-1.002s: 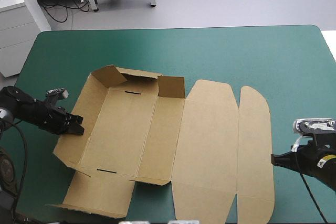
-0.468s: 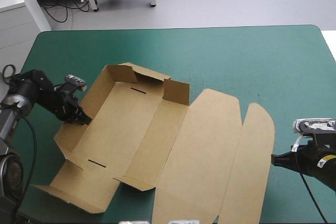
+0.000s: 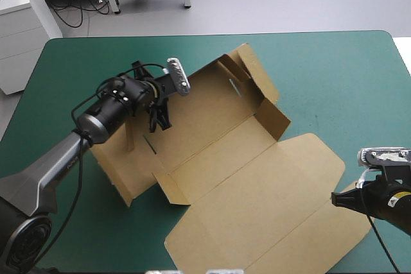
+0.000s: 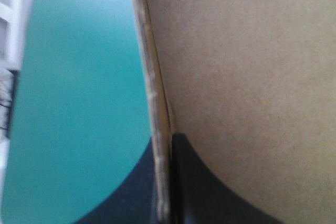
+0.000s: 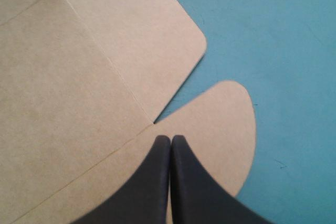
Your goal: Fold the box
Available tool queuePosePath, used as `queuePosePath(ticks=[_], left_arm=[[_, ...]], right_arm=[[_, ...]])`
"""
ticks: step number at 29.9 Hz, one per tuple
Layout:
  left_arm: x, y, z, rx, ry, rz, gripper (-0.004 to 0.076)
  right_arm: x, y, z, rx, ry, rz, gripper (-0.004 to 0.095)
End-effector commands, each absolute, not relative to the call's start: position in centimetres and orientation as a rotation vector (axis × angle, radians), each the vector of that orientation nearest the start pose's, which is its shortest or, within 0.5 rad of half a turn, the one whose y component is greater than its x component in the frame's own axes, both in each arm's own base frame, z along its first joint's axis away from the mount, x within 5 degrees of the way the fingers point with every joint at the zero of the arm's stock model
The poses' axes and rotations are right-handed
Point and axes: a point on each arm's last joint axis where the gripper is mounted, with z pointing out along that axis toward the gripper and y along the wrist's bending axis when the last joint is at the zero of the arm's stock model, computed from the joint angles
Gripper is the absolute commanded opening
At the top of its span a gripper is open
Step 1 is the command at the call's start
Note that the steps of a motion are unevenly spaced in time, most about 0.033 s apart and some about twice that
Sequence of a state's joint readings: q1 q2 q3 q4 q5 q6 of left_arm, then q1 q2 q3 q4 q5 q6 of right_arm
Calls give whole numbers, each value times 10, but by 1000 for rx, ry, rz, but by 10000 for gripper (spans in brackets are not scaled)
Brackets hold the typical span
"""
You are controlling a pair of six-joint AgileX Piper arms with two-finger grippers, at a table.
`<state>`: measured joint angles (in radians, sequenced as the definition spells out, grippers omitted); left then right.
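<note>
The brown box lies slanted across the teal-green cover, its tray part toward the far left with walls partly raised and its lid flat toward the near right. My left gripper reaches over the tray's left wall and is shut on that wall. In the left wrist view the board's edge runs straight between the black fingers of the left gripper. My right gripper is shut and sits at the lid's near right corner. In the right wrist view the right gripper hangs over a rounded flap, holding nothing.
Bare teal-green cover shows beyond the box toward the far right corner, and more at the near left. The lid's near corner reaches close to the table's front edge.
My left gripper has swung toward the table's middle while gripping the wall, turning the whole box clockwise and shifting it to the right. The right arm has stayed put.
</note>
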<state>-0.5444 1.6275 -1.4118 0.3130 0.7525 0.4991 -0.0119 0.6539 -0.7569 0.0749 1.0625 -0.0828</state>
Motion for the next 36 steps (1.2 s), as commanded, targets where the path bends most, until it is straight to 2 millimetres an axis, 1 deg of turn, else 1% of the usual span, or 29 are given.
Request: queuePosePath(ticks=[1,6,9,13,16,19,22,25,29,31,33,36], left_arm=[[304,-204,368,1369,1672,472,-10],[275,-247,381,1440,1401,595,-10],[259,-265,389,1431,1289,629,-10],[243,-280,394,1414,1208,627,-10],[236,-286,395,1403,1191,607,-10],[235,-291,392,1405,1196,593,-10],[240,-297,380,1436,1205,620,-10],[248,-304,364,1452,1211,705,-10],[254,-311,353,1378,1215,821,-10],[256,-315,348,1365,1211,817,-10],[256,-319,344,1367,1217,775,-10],[256,-320,343,1360,1226,756,-10]], right_arm=[[102,4,334,-57,2382,53,-20],[101,4,334,-83,2390,44,-20],[101,4,334,-89,2390,42,-20],[101,4,334,-89,2390,42,-20],[101,4,334,-89,2391,42,-20],[101,4,333,-89,2396,42,-20],[101,4,333,-89,2395,45,-20],[101,5,334,-86,2391,57,-20],[102,5,334,-85,2380,56,-20],[102,5,335,-85,2374,55,-20],[103,5,335,-84,2367,55,-18],[105,5,339,-63,2332,59,-18]])
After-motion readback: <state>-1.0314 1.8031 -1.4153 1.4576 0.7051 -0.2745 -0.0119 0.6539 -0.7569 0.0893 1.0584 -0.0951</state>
